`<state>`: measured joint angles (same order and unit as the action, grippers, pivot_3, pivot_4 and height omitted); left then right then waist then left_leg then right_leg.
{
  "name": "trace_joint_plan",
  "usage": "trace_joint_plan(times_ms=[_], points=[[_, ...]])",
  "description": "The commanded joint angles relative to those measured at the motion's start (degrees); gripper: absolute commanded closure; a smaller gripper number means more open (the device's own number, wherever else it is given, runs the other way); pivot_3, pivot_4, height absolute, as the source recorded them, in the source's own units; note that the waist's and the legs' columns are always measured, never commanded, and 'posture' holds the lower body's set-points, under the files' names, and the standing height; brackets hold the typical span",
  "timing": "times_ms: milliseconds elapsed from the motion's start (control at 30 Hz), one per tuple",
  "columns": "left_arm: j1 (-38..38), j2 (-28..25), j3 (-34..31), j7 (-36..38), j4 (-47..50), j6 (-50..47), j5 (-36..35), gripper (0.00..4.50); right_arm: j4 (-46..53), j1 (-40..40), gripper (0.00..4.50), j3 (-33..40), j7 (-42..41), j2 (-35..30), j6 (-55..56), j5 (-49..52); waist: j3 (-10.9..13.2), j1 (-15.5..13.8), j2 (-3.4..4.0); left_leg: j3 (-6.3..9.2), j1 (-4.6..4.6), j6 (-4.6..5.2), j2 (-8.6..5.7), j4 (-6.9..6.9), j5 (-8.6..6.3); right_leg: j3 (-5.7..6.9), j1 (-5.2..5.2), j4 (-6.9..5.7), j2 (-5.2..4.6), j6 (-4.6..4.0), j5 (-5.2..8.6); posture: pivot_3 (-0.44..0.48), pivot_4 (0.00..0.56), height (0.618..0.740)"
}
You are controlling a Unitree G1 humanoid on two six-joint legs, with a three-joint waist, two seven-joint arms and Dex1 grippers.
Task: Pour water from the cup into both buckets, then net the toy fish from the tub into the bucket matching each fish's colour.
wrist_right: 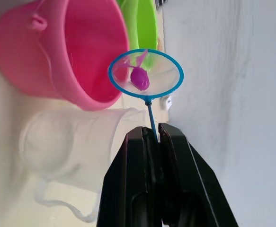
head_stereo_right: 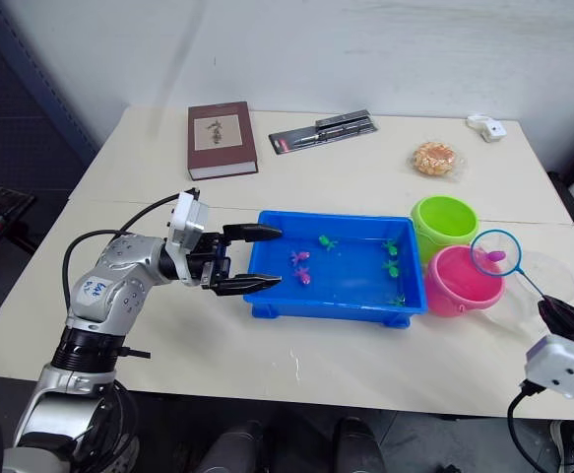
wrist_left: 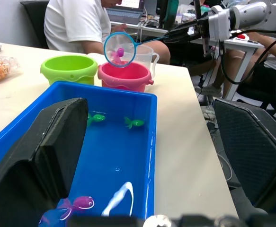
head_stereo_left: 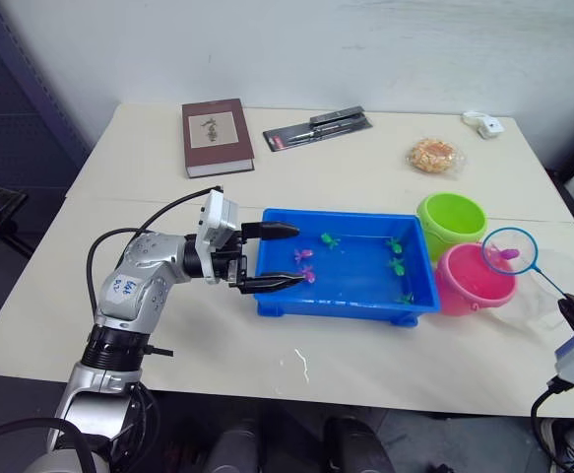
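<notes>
Pink showed inside the net point(head_stereo_left: 511, 252), a fish point(head_stereo_left: 509, 254) caught in its hoop, which hung over the far rim of the pink bucket point(head_stereo_left: 472, 279) in the head views, the green bucket point(head_stereo_left: 451, 223) just behind and the cup point(head_stereo_left: 547, 291) touching the pink bucket on the robot's right. The tub point(head_stereo_left: 346, 301) sat mid-table with pink fish near its left end and green ones toward the right. The left gripper point(head_stereo_left: 272, 256) had its fingers spread wide, both over the tub's left end, holding nothing. On the table point(head_stereo_left: 365, 168) behind lay a book point(head_stereo_left: 216, 136), a packaged tool point(head_stereo_left: 318, 128), a snack bag point(head_stereo_left: 434, 156) and a small white device point(head_stereo_left: 483, 124). From the left wrist, the net sat above the pink bucket's rim with a person point(wrist_left: 83, 21) seated beyond the table. From the right wrist, the right gripper point(wrist_right: 153, 135) was clamped shut on the net's thin handle, the hoop partly over the pink bucket's mouth and partly off its edge. The risk, I judged, was in tipping: with the hoop so near the rim and the green bucket so close, a turn made too early could drop the fish onto the table or into the wrong bucket, and the thin handle might twist in the grip.
</notes>
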<state>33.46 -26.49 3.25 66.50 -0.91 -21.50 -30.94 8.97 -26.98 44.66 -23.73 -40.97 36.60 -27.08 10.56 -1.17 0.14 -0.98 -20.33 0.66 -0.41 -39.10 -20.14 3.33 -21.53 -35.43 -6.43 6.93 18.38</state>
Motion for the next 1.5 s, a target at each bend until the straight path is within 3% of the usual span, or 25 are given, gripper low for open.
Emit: trace_joint_plan(times_ms=[33,333,733,833,1200,1300,1400,1500], points=[[0.03,-0.06,-0.50,0.18,1.36,0.65,-0.16,0.01,-0.01,-2.17,4.50,0.30,5.26,-0.47,2.74,-4.92,0.00,-0.01,0.00,0.00,0.01,-0.01,0.01,0.00,0.00,-0.02,0.00,0.00,0.01,0.00,0.00,0.000,0.150,0.738],[-0.62,1.03,-0.49,-0.35,1.73,1.03,-0.44,0.01,1.42,-3.73,4.50,0.90,17.53,1.47,2.43,-12.30,0.00,0.07,0.00,0.01,0.01,-0.04,0.05,0.01,0.00,-0.40,0.00,0.08,0.07,-0.02,0.01,0.000,0.150,0.738],[-0.50,1.99,0.25,0.02,1.51,1.03,-0.21,0.01,1.19,-5.52,4.50,-0.18,21.03,1.31,-1.91,-14.01,0.00,0.17,0.00,0.02,0.00,-0.04,0.05,0.03,-0.01,-0.47,-0.01,0.09,0.07,-0.03,0.02,0.000,0.150,0.738],[-0.41,2.23,0.42,0.00,1.52,0.90,-0.24,0.01,3.85,-7.77,4.50,-3.86,20.73,1.96,0.80,-14.28,0.00,0.23,0.00,0.00,0.01,-0.03,0.05,0.02,-0.01,-0.50,-0.01,0.08,0.06,-0.03,0.02,0.000,0.150,0.738],[0.11,2.65,0.88,-0.04,1.19,1.12,-0.02,0.01,4.27,-5.64,4.50,-3.12,23.08,1.76,-4.30,-13.75,-0.01,0.82,0.01,0.02,0.00,-0.03,0.06,0.04,-0.01,-0.50,-0.02,0.05,0.07,-0.05,0.03,0.000,0.150,0.738],[-0.04,2.35,0.58,-0.01,1.22,1.08,-0.07,0.01,4.82,-5.63,4.50,-3.22,21.86,1.70,-3.43,-9.41,-0.01,1.04,0.01,0.03,0.00,-0.03,0.06,0.04,-0.01,-0.51,-0.02,0.06,0.07,-0.05,0.03,0.000,0.150,0.738],[-0.66,0.61,-0.64,0.00,0.93,1.27,0.22,0.01,7.63,-4.83,4.50,-4.95,14.92,0.25,-3.56,6.09,-0.01,1.32,0.01,0.03,0.01,-0.03,0.07,0.04,-0.01,-0.50,-0.02,0.05,0.07,-0.05,0.03,0.000,0.150,0.738],[-2.07,-2.98,-2.89,0.32,-0.62,2.26,0.94,0.01,14.76,-2.42,4.50,-9.93,3.92,-3.04,-12.10,26.86,0.00,1.87,0.01,0.00,0.07,-0.03,0.13,0.05,-0.01,-0.52,0.00,0.00,0.08,-0.05,0.03,0.000,0.150,0.738]])
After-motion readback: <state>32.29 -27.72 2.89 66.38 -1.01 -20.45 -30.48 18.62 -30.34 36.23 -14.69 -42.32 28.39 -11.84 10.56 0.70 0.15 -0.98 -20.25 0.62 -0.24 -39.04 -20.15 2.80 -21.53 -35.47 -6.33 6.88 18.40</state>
